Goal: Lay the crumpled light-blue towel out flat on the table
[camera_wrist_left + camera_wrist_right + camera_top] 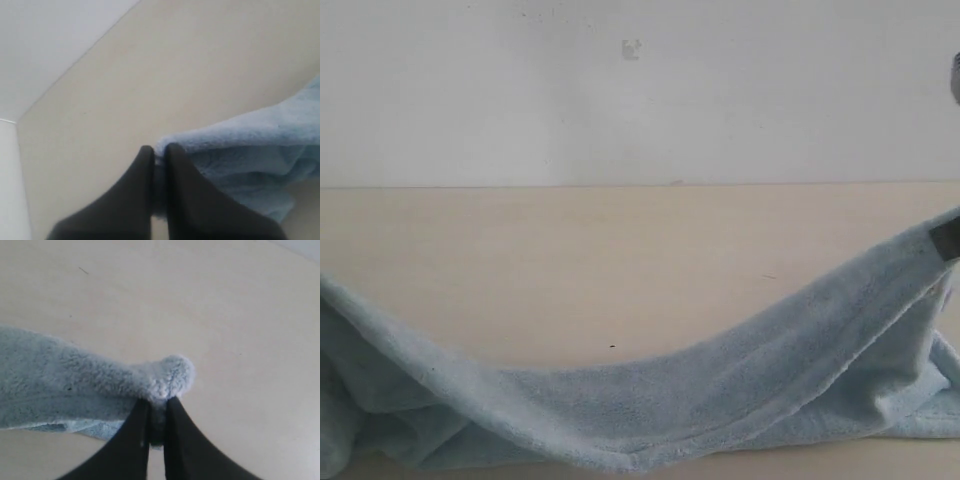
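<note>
Light-blue fluffy terry towel (720,385) — ends clenched in black left end effector (157,150) and right end effector (157,404), middle sagging. Best drawn taut first, then lowered evenly onto pale-beige matte desk (620,250).

Left gripper (159,150) and right gripper (157,402): black, smooth, tapering to rounded tips (seemingly matte, though blurred)

One towel (650,420), one table (620,260)

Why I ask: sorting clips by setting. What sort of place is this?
Likely a robot test bench: plain beige table, blank wall, and a towel pinched by the left tool and right tool.
</note>
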`<act>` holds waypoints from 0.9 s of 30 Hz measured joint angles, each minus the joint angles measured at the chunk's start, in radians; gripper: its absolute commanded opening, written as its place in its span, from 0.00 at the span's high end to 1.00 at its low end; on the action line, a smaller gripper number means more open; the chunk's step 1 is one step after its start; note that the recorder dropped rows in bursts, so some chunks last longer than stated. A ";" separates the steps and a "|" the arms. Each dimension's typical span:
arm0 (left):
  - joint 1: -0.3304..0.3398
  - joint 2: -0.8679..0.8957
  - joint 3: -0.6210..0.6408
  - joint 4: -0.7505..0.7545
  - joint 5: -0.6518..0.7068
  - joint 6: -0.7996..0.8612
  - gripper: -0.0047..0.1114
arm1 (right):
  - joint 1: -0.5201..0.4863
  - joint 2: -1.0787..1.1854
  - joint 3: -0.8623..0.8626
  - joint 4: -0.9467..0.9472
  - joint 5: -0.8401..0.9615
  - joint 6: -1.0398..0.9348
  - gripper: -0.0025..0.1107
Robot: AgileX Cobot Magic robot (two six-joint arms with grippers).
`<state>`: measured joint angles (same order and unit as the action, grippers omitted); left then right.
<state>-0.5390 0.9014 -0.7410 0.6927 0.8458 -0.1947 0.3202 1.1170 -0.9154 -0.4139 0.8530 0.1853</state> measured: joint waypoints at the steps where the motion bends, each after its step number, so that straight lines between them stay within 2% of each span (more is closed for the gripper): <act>1: 0.000 0.020 0.023 0.047 -0.011 -0.005 0.93 | 0.000 0.031 0.000 0.000 -0.002 0.005 0.98; 8: 0.000 0.069 0.112 0.369 0.007 -0.266 0.93 | 0.000 0.160 0.000 -0.092 -0.030 0.117 0.98; 16: 0.000 0.069 0.125 0.481 -0.009 -0.448 0.93 | 0.000 0.175 0.000 -0.304 -0.119 0.386 0.98; 22: 0.011 0.086 0.174 0.766 -0.103 -0.827 0.93 | 0.000 0.182 0.000 -0.503 -0.291 0.524 0.98; 27: 0.089 0.187 0.185 0.935 -0.117 -1.171 0.93 | 0.000 0.247 0.000 -0.744 -0.338 0.770 0.98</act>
<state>-0.4505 1.0885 -0.5561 1.6277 0.7287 -1.3660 0.3202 1.3638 -0.9154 -1.1581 0.5151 0.9553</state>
